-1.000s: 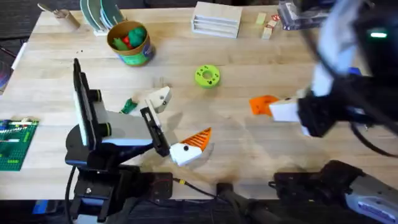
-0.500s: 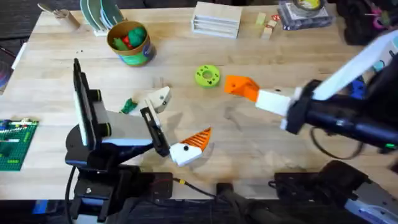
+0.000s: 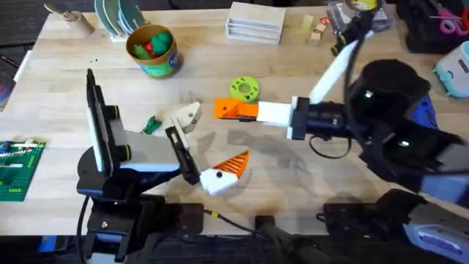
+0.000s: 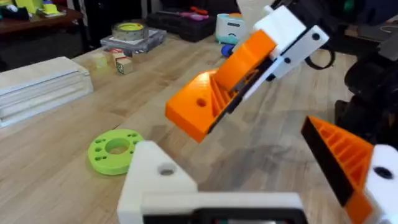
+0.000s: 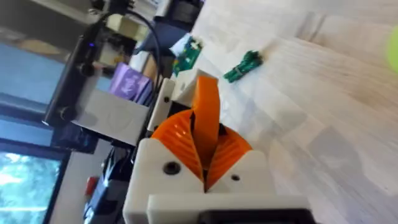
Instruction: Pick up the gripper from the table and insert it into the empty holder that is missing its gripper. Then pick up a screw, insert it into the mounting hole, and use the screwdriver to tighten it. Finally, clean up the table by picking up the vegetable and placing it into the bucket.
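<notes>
Open worktop at centre and right; clutter along the far edge.

The right gripper [image 3: 236, 110], pads pressed on the gripper [image 3: 229, 110], hangs beside the lime disc [image 3: 244, 89], just short of the holder [image 3: 187, 116] on the left gripper [image 3: 209, 150]. The vegetable [image 3: 152, 125] lies left of the holder. The bucket [image 3: 152, 51], wooden block [image 3: 255, 22] and plates [image 3: 117, 16] line the far edge.

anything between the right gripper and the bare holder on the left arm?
Overhead view: bare wood lies between the right gripper and the holder. The green disc sits off that line.
</notes>
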You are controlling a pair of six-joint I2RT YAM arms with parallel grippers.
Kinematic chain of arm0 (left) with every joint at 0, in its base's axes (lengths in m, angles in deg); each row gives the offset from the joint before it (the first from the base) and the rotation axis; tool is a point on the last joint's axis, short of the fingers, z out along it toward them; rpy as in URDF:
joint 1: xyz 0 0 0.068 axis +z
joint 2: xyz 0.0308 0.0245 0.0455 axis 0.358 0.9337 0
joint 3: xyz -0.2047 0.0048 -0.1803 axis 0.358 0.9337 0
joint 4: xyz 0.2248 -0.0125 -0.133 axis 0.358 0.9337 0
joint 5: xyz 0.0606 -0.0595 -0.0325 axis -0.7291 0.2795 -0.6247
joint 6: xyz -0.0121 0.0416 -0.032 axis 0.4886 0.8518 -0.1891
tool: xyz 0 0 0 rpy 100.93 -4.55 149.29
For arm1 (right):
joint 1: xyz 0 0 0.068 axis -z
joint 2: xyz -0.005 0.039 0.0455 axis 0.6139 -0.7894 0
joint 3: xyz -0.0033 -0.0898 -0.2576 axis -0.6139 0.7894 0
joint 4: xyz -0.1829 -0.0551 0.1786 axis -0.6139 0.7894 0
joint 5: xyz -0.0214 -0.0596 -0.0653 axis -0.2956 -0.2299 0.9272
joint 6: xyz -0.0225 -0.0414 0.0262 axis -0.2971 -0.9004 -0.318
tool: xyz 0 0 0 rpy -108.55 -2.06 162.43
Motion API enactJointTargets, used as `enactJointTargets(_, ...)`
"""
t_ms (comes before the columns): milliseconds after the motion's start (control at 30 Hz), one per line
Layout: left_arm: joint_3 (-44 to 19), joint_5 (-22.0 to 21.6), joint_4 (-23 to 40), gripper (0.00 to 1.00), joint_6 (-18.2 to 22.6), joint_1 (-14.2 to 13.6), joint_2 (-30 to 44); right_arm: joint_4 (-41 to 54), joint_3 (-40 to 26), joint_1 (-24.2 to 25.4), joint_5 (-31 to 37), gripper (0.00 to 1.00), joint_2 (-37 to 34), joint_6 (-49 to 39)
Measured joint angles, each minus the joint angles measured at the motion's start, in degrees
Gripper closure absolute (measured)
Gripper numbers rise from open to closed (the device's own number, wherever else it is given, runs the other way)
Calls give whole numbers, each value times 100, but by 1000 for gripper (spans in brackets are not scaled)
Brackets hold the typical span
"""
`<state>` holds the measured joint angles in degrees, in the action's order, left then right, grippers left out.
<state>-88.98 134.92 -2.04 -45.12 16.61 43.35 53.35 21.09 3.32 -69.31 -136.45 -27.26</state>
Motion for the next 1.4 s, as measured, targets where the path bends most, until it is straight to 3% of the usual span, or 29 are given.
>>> enactJointTargets(200,0,0,-2,9,0,0,0,-1517,0,128,-1051,991,-1290,810)
enactJointTargets(400,0,0,0,9,0,0,0,-2334,2,142,-1595,991,-1955,1360)
enactJointTargets(1400,2,-26,16,9,-39,-11,0,-2429,-437,144,-1874,991,-2467,1715)
